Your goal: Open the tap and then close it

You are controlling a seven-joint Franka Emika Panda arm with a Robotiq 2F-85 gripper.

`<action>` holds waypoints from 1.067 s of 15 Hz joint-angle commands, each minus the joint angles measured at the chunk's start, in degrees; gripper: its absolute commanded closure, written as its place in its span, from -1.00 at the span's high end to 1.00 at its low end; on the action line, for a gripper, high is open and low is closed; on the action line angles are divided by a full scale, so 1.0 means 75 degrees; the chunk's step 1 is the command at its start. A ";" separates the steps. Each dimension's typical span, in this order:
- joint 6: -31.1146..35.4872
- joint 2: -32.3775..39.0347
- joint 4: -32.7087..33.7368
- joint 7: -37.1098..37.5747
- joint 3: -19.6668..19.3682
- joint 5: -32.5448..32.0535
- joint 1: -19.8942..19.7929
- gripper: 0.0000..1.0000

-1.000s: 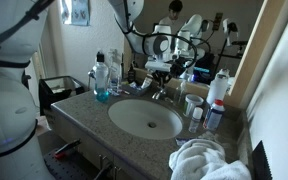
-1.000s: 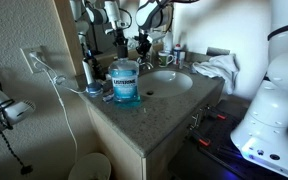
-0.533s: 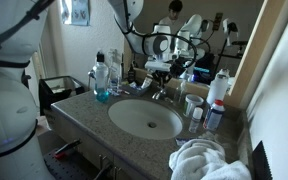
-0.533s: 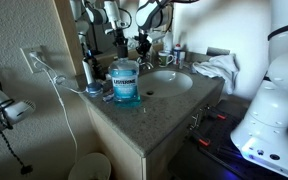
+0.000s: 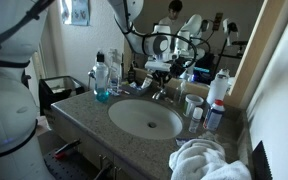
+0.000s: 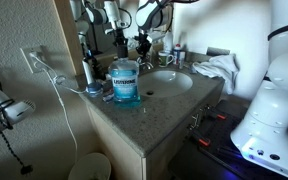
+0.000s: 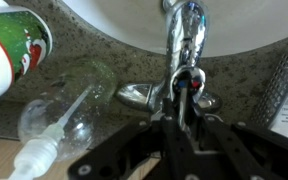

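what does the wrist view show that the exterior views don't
Only the wrist view: a close look at the gripper at the lever on top of the tap, with the chrome spout reaching over the basin and a clear bottle with a white nozzle beside it. Only the exterior views: the white towel, the blue mouthwash bottle and the robot's white body. Both: tap, gripper, sink basin and speckled counter.

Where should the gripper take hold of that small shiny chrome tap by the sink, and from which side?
Probably its short top lever, marked red and blue, on the small chrome tap. Come from above, where the gripper is lined up: the lever is narrow enough to fit between the jaws.
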 commanded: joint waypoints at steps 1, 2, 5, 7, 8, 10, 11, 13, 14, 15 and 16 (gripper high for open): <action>-0.0018 -0.0001 0.0012 -0.0007 -0.0016 0.0011 0.0015 -0.63; -0.0018 -0.0001 0.0012 -0.0007 -0.0016 0.0011 0.0015 -0.63; -0.0018 -0.0001 0.0011 -0.0007 -0.0016 0.0011 0.0015 -0.63; 0.0019 0.0013 0.0033 0.0041 -0.0022 -0.0003 0.0046 -0.91; 0.0016 0.0026 0.0044 0.0087 -0.0023 -0.0009 0.0065 -0.91; 0.0033 0.0017 0.0026 0.0079 -0.0031 -0.0002 0.0053 -0.91; 0.0019 0.0018 0.0045 0.0069 -0.0035 0.0010 0.0041 -0.91; 0.0014 0.0027 0.0051 0.0100 -0.0039 -0.0011 0.0059 -0.91; 0.0017 0.0032 0.0051 0.0123 -0.0049 -0.0026 0.0067 -0.91; -0.0004 0.0035 0.0070 0.0114 -0.0052 -0.0027 0.0062 -0.91; 0.0013 0.0036 0.0057 0.0123 -0.0054 -0.0038 0.0069 -0.91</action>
